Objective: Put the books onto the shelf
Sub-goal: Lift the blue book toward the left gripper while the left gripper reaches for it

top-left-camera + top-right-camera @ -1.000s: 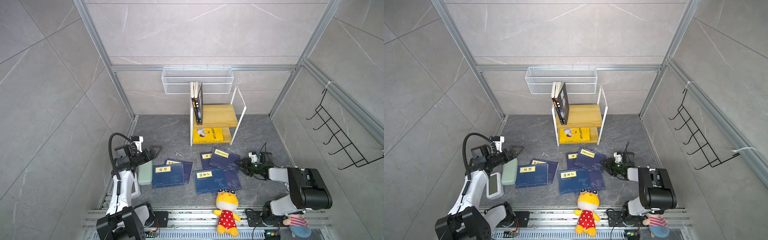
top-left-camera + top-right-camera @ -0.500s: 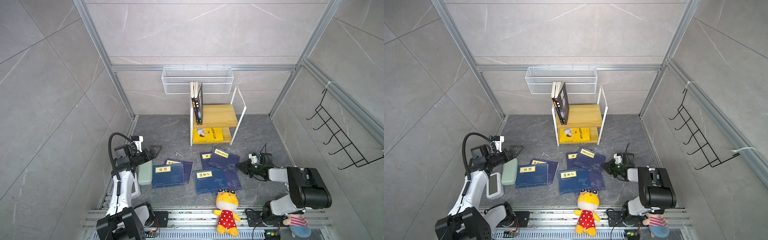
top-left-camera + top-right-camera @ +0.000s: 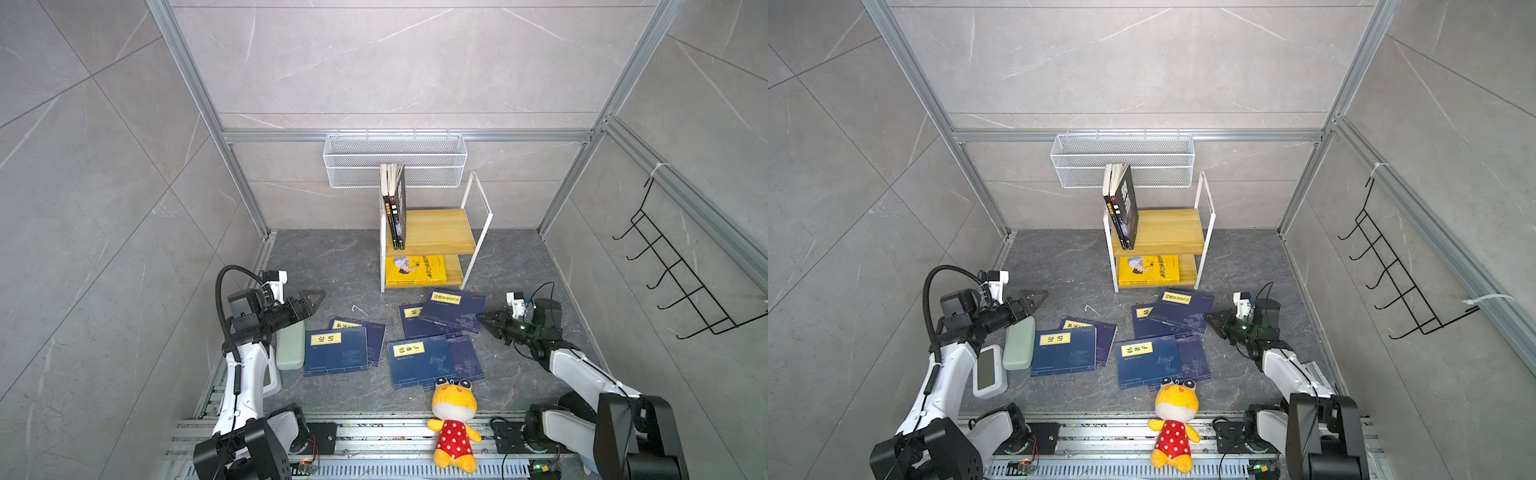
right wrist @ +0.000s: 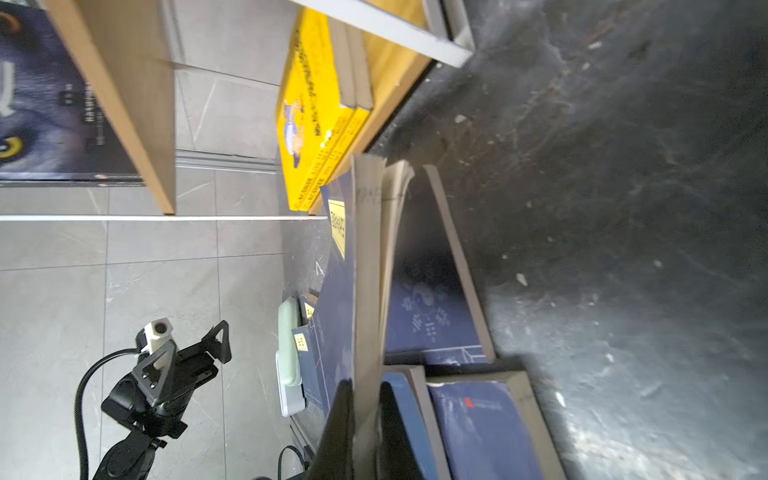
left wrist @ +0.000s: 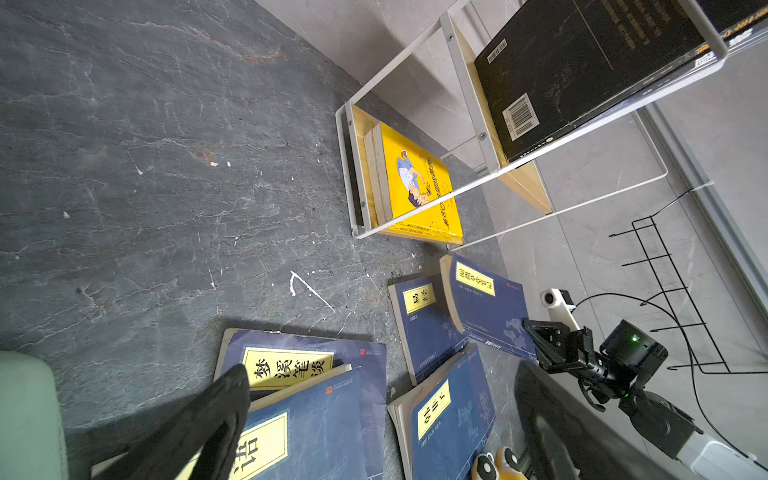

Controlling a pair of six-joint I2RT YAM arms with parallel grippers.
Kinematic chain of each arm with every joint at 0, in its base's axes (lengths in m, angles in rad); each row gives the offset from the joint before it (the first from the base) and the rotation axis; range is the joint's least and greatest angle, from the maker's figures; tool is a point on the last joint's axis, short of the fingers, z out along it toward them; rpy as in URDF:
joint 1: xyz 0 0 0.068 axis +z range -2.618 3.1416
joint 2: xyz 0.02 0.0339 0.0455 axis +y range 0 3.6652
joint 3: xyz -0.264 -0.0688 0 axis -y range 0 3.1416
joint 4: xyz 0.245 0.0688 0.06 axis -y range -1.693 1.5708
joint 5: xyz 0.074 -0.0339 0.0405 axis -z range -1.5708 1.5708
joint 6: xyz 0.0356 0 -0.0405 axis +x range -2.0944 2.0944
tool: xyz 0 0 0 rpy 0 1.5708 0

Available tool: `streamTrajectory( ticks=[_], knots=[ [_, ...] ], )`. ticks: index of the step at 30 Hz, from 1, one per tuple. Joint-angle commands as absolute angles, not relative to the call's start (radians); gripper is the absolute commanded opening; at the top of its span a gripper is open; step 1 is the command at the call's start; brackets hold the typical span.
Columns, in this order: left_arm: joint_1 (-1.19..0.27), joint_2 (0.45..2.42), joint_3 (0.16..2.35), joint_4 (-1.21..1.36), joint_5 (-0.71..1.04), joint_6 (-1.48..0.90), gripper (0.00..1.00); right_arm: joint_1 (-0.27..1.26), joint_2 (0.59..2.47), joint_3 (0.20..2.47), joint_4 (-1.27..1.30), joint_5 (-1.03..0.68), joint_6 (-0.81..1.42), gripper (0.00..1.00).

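Floor [image 3: 332, 266]: 6 navy books [image 3: 334, 353], maybe. R fingers [image 4: 338, 428] pinch edge of 1 book [image 3: 451, 309]; L fingers [image 5: 216, 419] wide, empty.

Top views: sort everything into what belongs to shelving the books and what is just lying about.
Job: two-tier wooden shelf in a white frame; navy blue paperbacks with yellow labels on the floor; yellow cartoon paperback on its lower tier; black paperbacks upright on its top tier.
Lying about: yellow plush toy in a red dress; pale green case; white wire mesh basket; black wire hook rack.

Upright black books [image 3: 395, 208] take one end of the shelf [image 3: 440, 230] top; the rest lies bare.
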State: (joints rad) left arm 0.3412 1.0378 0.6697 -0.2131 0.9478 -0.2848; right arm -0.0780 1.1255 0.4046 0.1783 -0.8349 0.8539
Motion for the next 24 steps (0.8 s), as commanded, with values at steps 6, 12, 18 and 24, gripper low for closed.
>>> streamTrajectory(
  ticks=[6, 12, 18, 24],
  knots=[
    [0.315, 1.037, 0.632, -0.073, 1.118, -0.374, 1.00, 0.012, 1.005, 0.476, 0.178, -0.898, 0.940, 0.00],
    [0.252, 1.042, 0.618, 0.002, 1.187, -0.424, 0.97, 0.210, 0.993, 0.564, 0.206, -0.831, 0.922, 0.00],
    [0.167, 1.056, 0.631, 0.049, 1.273, -0.437, 0.88, 0.349, 1.060, 0.608, 0.322, -0.767, 0.982, 0.00],
    [0.088, 1.070, 0.623, 0.083, 1.332, -0.455, 0.86, 0.438, 1.150, 0.641, 0.430, -0.726, 1.013, 0.00]
  ],
)
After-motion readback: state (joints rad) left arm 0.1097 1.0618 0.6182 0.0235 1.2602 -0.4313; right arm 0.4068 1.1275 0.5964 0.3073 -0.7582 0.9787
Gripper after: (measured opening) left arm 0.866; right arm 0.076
